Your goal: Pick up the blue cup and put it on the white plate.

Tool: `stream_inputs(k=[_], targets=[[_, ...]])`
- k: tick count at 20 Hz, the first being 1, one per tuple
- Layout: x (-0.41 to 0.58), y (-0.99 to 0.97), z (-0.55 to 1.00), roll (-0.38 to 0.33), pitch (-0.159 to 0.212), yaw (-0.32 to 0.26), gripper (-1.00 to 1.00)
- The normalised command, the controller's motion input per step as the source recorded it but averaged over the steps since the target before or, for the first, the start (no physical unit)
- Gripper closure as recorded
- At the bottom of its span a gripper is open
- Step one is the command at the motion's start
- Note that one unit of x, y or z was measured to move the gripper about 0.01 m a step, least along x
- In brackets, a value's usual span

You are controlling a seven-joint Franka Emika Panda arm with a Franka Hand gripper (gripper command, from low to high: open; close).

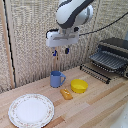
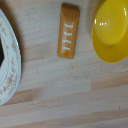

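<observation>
- The white boxy end effector (image 1: 60,50) with short dark-and-blue fingers hangs high above the light wooden counter (image 1: 95,107), its fingers apart and holding nothing.
- The small glossy cobalt cup (image 1: 56,79), cylindrical with a loop handle, stands upright on the counter below the end effector, towards the back edge.
- A small orange block (image 1: 66,93) lies just in front of the cup, with a shallow yellow bowl (image 1: 79,86) beside it.
- The large round white alabaster dining ware (image 1: 31,110), with a speckled rim band, lies flat near the front edge, apart from the cup.
- A dark metal rack appliance (image 1: 111,57) sits at the back, on the exterior view's right.
</observation>
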Motion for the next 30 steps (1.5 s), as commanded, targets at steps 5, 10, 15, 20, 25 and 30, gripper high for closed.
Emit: stream_inputs(k=[5, 10, 15, 20, 25, 30], targets=[[0.560, -0.35, -0.29, 0.012, 0.095, 0.017, -1.00], [0.263, -0.33, -0.32, 0.000, 0.098, 0.005, -1.00], [0.201, -0.14, -0.36, -0.014, 0.106, 0.029, -1.00], [0.356, -0.14, -0.32, -0.008, 0.041, 0.092, -1.00], [0.582, -0.19, -0.23, 0.000, 0.009, 0.138, -1.00], [0.514, -0.19, -0.19, -0.011, 0.033, 0.179, -1.00]])
